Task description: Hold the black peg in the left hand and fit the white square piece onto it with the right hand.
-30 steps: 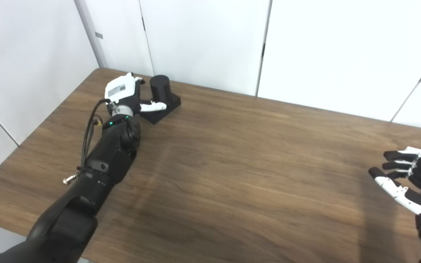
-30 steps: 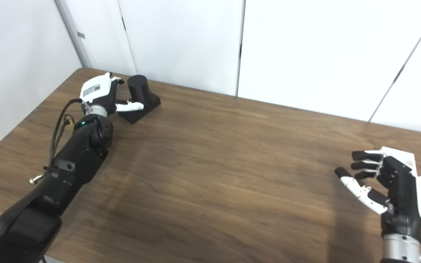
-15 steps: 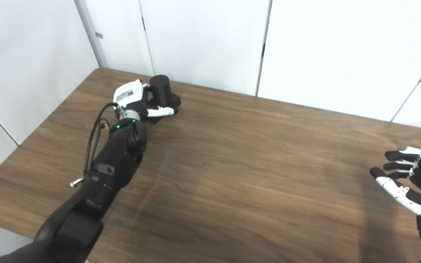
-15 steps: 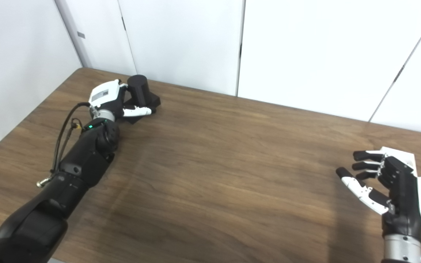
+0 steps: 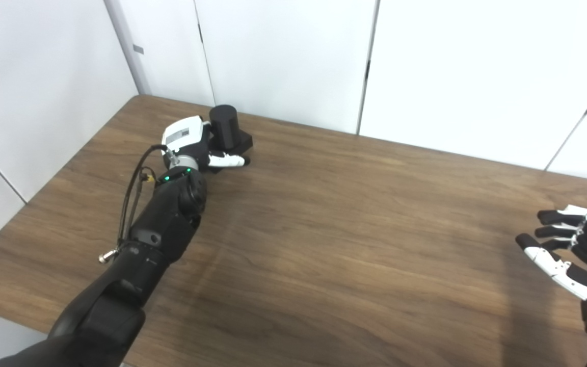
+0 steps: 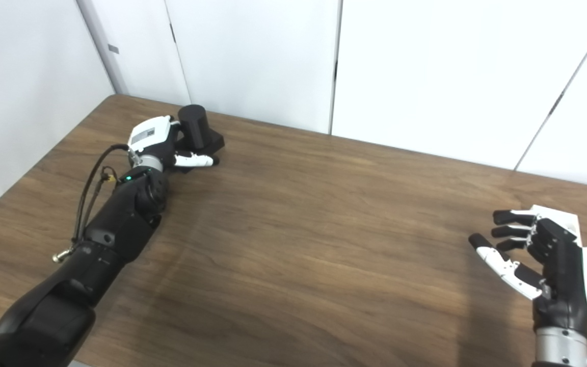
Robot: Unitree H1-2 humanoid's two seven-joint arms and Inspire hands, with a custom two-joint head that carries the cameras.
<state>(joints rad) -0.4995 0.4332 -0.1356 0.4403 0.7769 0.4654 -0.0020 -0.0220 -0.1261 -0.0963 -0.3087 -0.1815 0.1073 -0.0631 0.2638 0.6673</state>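
The black peg [image 5: 223,125], a short upright cylinder on a square black base [image 5: 244,140], stands at the table's far left corner. My left hand [image 5: 190,144] is pressed against its left side, with the white thumb [image 5: 226,161] stretched along the front of the base. The other fingers are hidden behind the peg, so the grasp is unclear. My right hand [image 6: 543,260] hovers far off at the right front, palm facing left, fingers spread and empty. I see no white square piece in either view.
The brown wooden table [image 5: 349,229] stretches between the two hands. White wall panels [image 5: 283,56] stand right behind the peg, and the table's left edge [image 5: 69,158] runs close to my left arm.
My left hand has moved right, up against the peg, and its thumb has come down across the front of the base. The peg and my right hand have stayed put.
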